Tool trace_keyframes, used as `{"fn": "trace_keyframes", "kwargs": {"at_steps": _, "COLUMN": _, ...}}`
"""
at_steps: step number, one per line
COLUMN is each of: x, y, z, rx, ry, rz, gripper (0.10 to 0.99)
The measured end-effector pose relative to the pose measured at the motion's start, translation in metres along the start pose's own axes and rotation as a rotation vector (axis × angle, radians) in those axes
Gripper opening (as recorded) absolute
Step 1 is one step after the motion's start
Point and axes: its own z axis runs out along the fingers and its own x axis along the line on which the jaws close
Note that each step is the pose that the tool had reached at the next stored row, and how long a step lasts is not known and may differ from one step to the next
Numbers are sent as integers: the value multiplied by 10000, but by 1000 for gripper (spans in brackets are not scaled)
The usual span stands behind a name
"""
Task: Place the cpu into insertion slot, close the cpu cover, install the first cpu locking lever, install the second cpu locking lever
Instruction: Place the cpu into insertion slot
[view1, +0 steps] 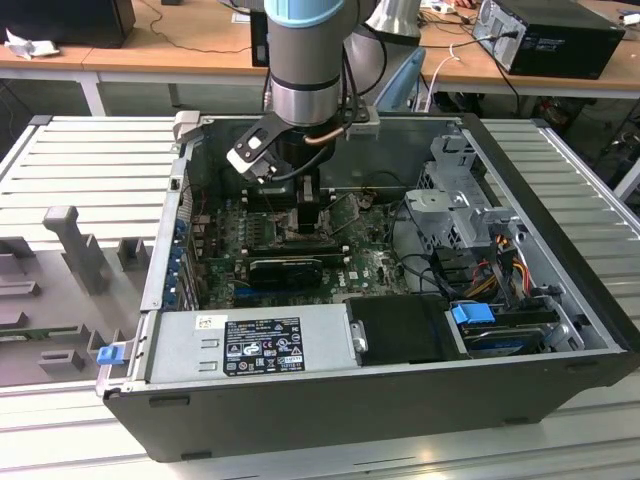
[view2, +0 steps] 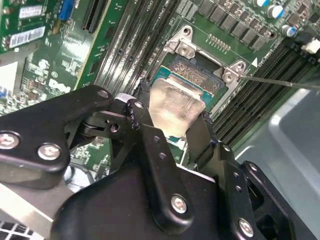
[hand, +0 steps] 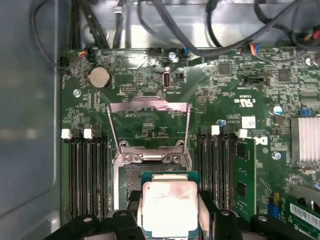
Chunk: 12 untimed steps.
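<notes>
Open dark metal tower computer case (view1: 560, 330) lies on its side on the ribbed grey metal table (view1: 90, 160). Green circuit board (view1: 225, 255) lies flat on the case floor. Boxed silver power supply (view1: 250, 340) sits nearer the exterior camera, and the grey metal drive cage (view1: 460, 215) is toward the exterior view's right.

The small square black insertion slot (hand: 131, 182) lies between two banks of long black memory slots (hand: 87, 175). The thin silver square-framed cpu cover (hand: 149, 106) stands raised at the slot's edge away from the arm. The flat square metal-topped cpu (view2: 175, 106) sits over the slot, between the fingers of the black gripper (hand: 170, 204). It is not yet seated.
</notes>
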Motion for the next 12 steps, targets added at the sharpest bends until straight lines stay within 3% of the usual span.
{"fn": "trace_keyframes", "kwargs": {"at_steps": 2, "x": 96, "y": -4, "z": 59, "rx": 6, "ry": 7, "rz": -131, "gripper": 533}}
{"fn": "trace_keyframes", "kwargs": {"at_steps": 4, "x": 129, "y": -11, "z": 138, "rx": 6, "ry": 7, "rz": -131, "gripper": 533}}
{"fn": "trace_keyframes", "kwargs": {"at_steps": 12, "x": 132, "y": -29, "z": 247, "rx": 41, "ry": -1, "rz": 45, "gripper": 533}}
